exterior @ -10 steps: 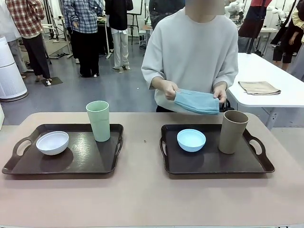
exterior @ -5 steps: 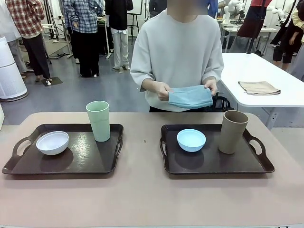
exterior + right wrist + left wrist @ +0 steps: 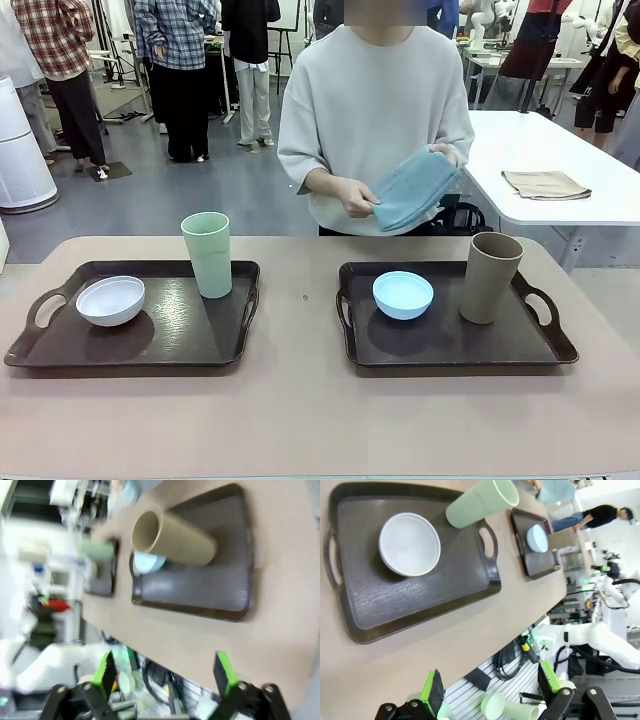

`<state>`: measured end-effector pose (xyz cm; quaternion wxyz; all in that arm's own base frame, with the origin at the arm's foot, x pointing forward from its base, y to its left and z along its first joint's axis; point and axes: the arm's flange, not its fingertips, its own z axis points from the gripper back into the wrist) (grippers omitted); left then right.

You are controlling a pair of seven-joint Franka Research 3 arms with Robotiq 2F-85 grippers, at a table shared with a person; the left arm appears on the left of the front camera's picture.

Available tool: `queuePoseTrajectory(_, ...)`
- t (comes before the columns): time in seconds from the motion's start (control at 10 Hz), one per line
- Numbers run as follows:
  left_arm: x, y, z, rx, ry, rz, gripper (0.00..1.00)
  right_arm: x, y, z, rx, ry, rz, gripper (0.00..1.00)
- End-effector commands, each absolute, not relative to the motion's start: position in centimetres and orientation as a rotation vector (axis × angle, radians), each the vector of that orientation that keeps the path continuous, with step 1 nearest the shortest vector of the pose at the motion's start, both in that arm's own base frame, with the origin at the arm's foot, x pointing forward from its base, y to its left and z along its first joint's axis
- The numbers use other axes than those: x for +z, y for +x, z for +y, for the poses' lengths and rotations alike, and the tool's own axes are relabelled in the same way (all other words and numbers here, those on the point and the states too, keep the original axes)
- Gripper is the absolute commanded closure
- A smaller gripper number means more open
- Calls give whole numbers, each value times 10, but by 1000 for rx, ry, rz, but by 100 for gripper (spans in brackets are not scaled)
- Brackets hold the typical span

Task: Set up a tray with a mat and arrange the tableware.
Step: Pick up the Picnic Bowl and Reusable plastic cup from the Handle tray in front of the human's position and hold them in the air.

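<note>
Two dark trays lie on the table. The left tray [image 3: 160,345] holds a white bowl [image 3: 110,300] and a pale green tumbler [image 3: 208,253]. On the right tray [image 3: 450,345] stand a light blue bowl [image 3: 403,294] and a tan tumbler [image 3: 490,277]. Across the table a person holds a folded blue mat [image 3: 412,188] in both hands, above the far edge. My left gripper [image 3: 490,687] hangs open off the table's near edge, facing the white bowl [image 3: 410,544] and green tumbler [image 3: 481,502]. My right gripper [image 3: 164,674] is open too, short of the tan tumbler [image 3: 175,540] and blue bowl [image 3: 147,562].
A bare strip of tabletop [image 3: 300,300] separates the two trays, and the front of the table is bare as well. A folded tan cloth [image 3: 545,184] lies on a white table at the back right. Other people stand far behind.
The person has shifted left a little and raised one hand, so the blue mat now tilts up on its right end. Trays, bowls and tumblers have not moved.
</note>
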<state>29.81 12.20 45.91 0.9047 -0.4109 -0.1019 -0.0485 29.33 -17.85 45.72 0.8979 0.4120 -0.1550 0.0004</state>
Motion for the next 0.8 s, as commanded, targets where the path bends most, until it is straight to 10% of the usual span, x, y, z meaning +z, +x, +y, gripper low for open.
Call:
queuePoseTrajectory(0.0, 477, 325, 80, -89, -759, -166, 0, 454, 323, -174, 270, 856, -341, 0)
queuePoseTrajectory(0.7, 505, 363, -146, -228, -445, 3, 0, 446, 391, -189, 999, 867, -433, 0)
